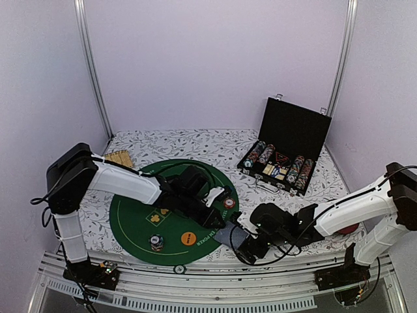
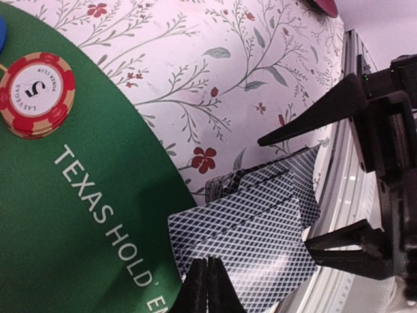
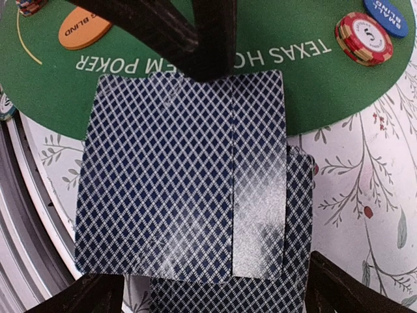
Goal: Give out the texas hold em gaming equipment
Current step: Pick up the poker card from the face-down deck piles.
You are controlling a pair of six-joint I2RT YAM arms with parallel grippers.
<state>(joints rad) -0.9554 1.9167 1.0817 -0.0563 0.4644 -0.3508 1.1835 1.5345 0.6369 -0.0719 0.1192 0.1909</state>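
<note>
Several playing cards [image 3: 163, 182] with blue diamond-patterned backs lie fanned at the green mat's near right edge [image 1: 228, 236], partly over the mat and partly over the floral cloth. My left gripper [image 2: 207, 277] is shut, its tips pinched on the edge of the top card [image 2: 254, 235]. My right gripper [image 3: 215, 287] is open, with its fingers [image 2: 306, 124] spread on either side of the cards. A red "5" chip [image 2: 37, 93] lies on the mat beside a blue small-blind button [image 3: 386, 14]. An orange big-blind button [image 1: 188, 238] and a striped chip stack [image 1: 156, 242] sit on the mat's near side.
The round green Texas Hold'em mat [image 1: 130, 222] covers the left centre of the table. An open black case of chips [image 1: 287, 147] stands at the back right. A bamboo mat [image 1: 119, 158] lies at the back left and a red disc [image 1: 348, 228] under the right arm. The metal front rail [image 1: 215, 277] is just on the near side of the cards.
</note>
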